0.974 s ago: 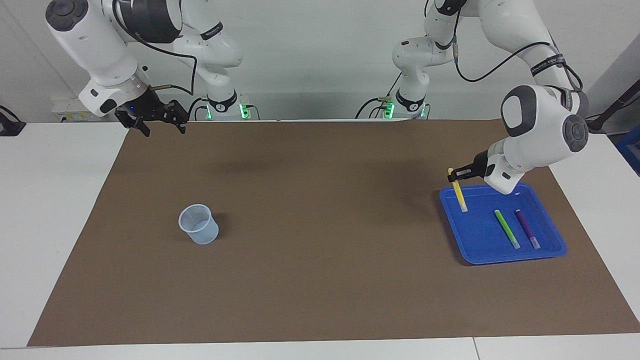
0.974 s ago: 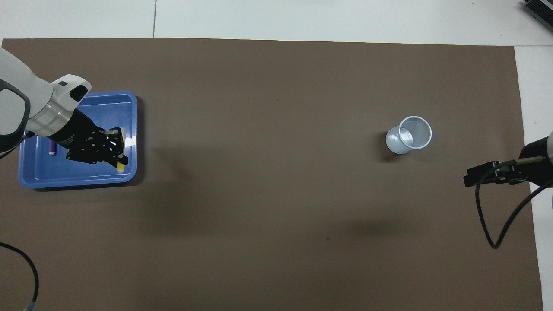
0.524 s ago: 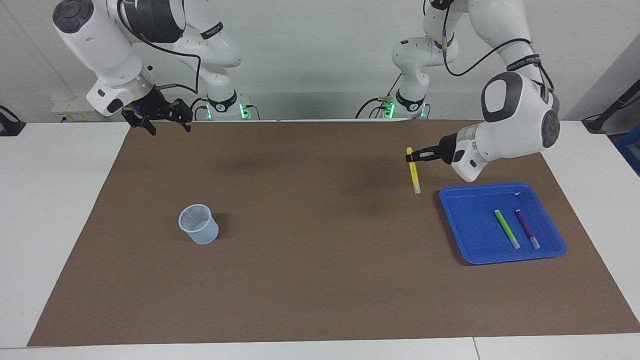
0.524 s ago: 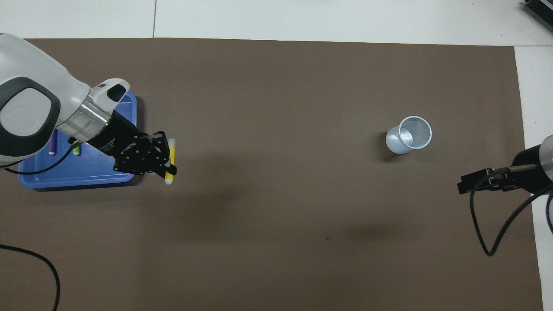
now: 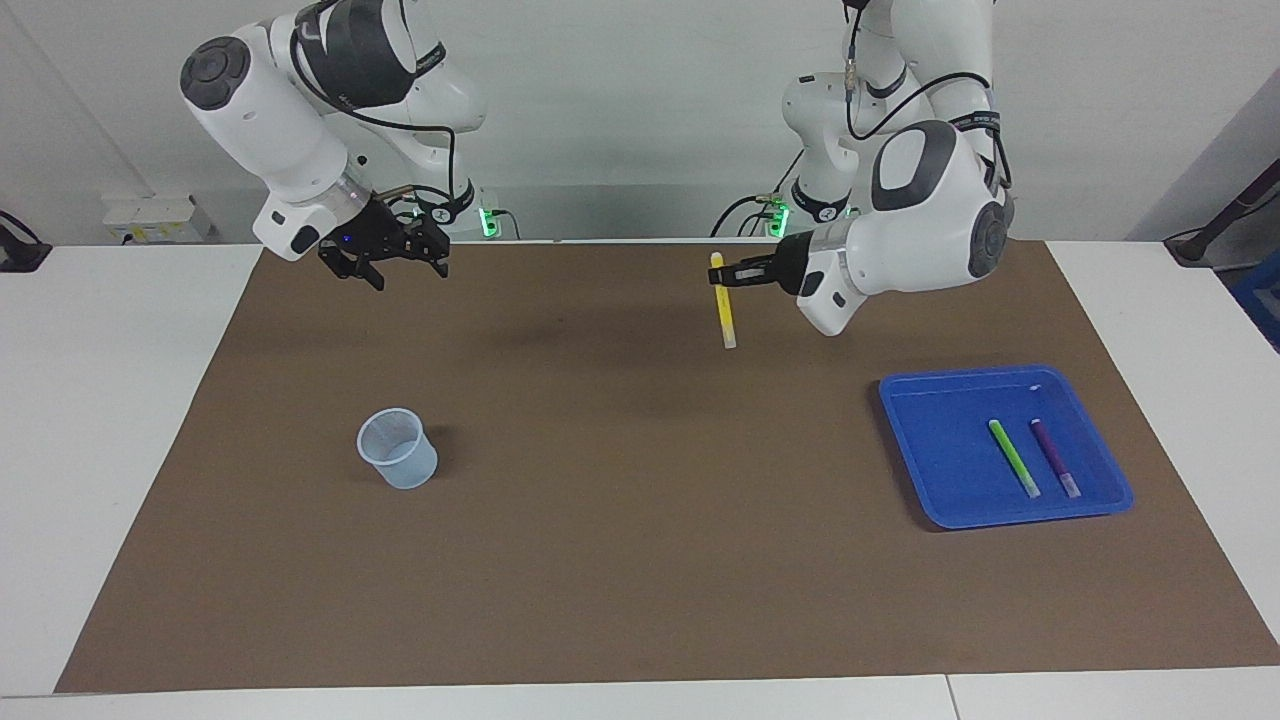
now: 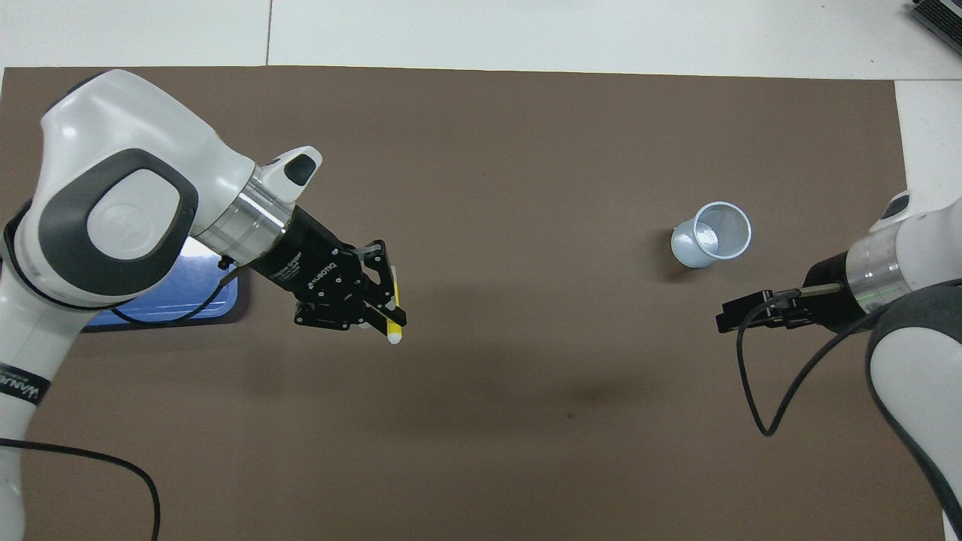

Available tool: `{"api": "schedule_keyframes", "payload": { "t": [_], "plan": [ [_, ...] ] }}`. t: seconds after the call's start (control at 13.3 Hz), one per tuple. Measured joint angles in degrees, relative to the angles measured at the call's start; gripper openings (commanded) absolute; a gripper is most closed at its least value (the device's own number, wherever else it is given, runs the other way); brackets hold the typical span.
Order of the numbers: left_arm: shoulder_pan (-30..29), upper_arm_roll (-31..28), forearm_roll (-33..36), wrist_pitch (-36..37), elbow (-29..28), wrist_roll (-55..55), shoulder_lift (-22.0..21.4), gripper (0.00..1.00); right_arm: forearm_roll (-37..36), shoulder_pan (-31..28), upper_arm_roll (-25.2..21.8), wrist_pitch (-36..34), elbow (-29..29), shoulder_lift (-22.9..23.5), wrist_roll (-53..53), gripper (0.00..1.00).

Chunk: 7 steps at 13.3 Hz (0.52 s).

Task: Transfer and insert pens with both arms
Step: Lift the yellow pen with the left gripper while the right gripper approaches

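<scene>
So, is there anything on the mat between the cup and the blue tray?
No. In the facing view the brown mat is bare between the cup and the blue tray; the yellow pen hangs above it, in the left gripper.

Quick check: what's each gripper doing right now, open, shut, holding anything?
Left gripper: shut on the yellow pen, raised over the mat.
Right gripper: open, empty, in the air.
</scene>
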<state>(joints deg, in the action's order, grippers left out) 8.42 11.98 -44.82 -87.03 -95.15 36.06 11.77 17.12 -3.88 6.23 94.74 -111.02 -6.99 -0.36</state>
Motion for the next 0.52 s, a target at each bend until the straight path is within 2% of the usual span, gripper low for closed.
{"api": "schedule_keyframes", "payload": {
  "t": [0.52],
  "plan": [
    [14.6, 0.4, -3.9, -17.9, 0.0, 11.9, -0.1, 0.00, 18.9, -0.3, -0.1, 0.5, 0.0, 2.9, 10.4, 1.00]
  ]
}}
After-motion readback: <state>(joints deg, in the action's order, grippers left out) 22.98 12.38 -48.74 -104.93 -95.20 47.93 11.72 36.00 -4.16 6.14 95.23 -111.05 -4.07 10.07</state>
